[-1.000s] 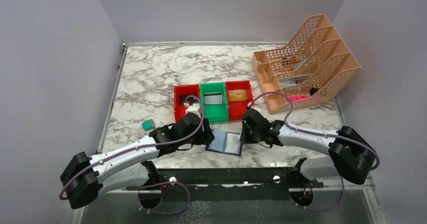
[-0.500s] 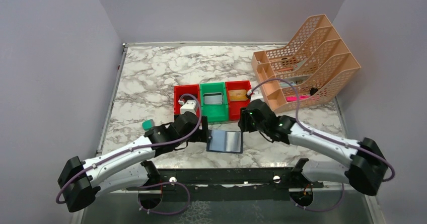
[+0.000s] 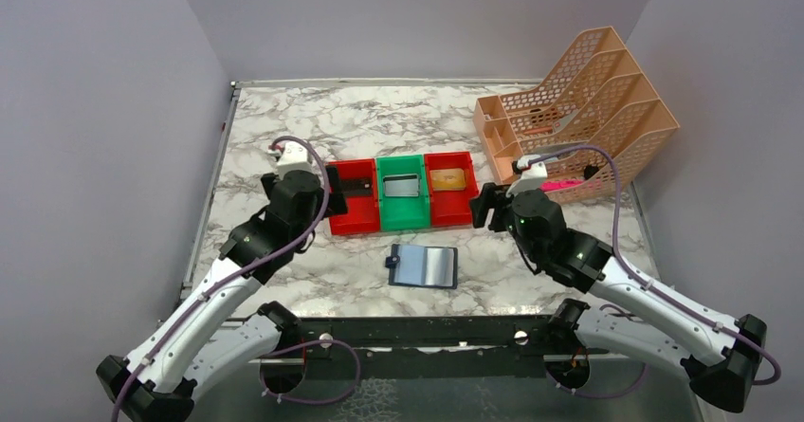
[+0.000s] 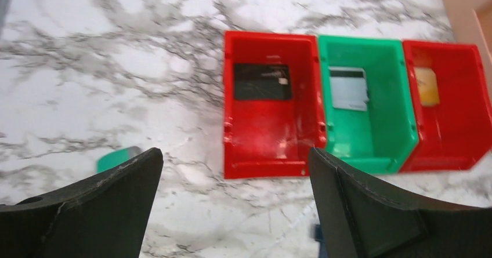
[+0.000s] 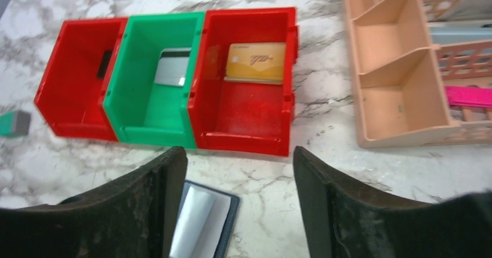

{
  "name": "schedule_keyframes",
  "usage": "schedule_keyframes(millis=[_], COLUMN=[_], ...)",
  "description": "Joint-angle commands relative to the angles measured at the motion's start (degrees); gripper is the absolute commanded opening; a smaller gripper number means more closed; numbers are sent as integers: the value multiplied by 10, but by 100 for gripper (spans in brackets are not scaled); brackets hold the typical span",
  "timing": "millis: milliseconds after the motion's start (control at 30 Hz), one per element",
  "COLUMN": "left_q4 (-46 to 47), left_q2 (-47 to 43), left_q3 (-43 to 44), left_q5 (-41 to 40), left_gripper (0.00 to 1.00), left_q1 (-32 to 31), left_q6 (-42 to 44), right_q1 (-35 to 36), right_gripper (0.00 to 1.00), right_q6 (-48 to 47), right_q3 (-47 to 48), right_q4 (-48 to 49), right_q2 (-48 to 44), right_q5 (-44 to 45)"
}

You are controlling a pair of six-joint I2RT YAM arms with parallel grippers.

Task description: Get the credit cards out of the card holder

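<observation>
Two arms over a marble-patterned table (image 3: 284,147), both raised off the surface.

Peach mesh file rack (image 3: 607,81): back right corner, slanted tiers, with a pink item and other small items in its compartments.

Left gripper (image 4: 235,171): jaws spread wide, nothing between them. It hangs above the table at the left end of the bin row and touches nothing.

Right gripper (image 5: 239,153): jaws parted, nothing held. It sits above the table just right of the bin row, between the bins and the rack.

Three open plastic bins stand side by side mid-table, walls touching: left red bin (image 4: 267,153), green bin (image 4: 365,148), right red bin (image 4: 458,136).

Card holder (image 3: 425,266): navy, lying open and flat on the table with its pale blue-grey inner face up. It is nearer the arm bases than the bins, roughly in line with the green bin and apart from it. A small navy tab sticks out on its left side. Neither gripper touches it.

Credit cards, one per bin, each toward the far end of its bin:
- black card (image 4: 262,82) in the left red bin
- silver-grey card (image 4: 349,88) in the green bin, dark stripe along its top edge
- gold card (image 5: 256,61) in the right red bin

Small teal block (image 4: 116,158): on the table left of the bins, well apart from them.
</observation>
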Motion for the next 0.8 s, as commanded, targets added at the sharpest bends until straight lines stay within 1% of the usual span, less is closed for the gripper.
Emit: schedule_keyframes(millis=[0, 100, 167, 200, 233, 300, 333, 433, 533, 767], left_q4=[-26, -33, -41, -43, -44, -47, -51, -69, -78, -76], left_q2=[5, 18, 17, 13, 8, 3, 1, -4, -15, -27], left_q3=[39, 56, 63, 62, 58, 52, 50, 53, 55, 63], left_q5=[6, 23, 26, 27, 26, 7, -5, -35, -55, -61], left_gripper=[99, 99, 99, 99, 99, 99, 99, 99, 99, 99], left_q1=[79, 99, 99, 99, 99, 99, 99, 99, 99, 99], left_q6=[66, 51, 17, 2, -4, -9, -12, -17, -21, -15], right_q1=[0, -6, -29, -51, -81, -138, -149, -151, -151, -151], right_gripper=[76, 80, 85, 87, 88, 88, 88, 88, 88, 88], right_q6=[-19, -29, -26, -13, -7, 2, 6, 5, -19, -32], right_q3=[19, 43, 59, 68, 73, 76, 79, 80, 75, 80], right_q4=[-10, -26, -37, -47, -49, -48, -51, -51, -31, -10], right_q2=[-10, 12, 31, 41, 48, 62, 66, 61, 42, 27], right_q5=[139, 186, 164, 138, 90, -18, -44, -51, -70, -109])
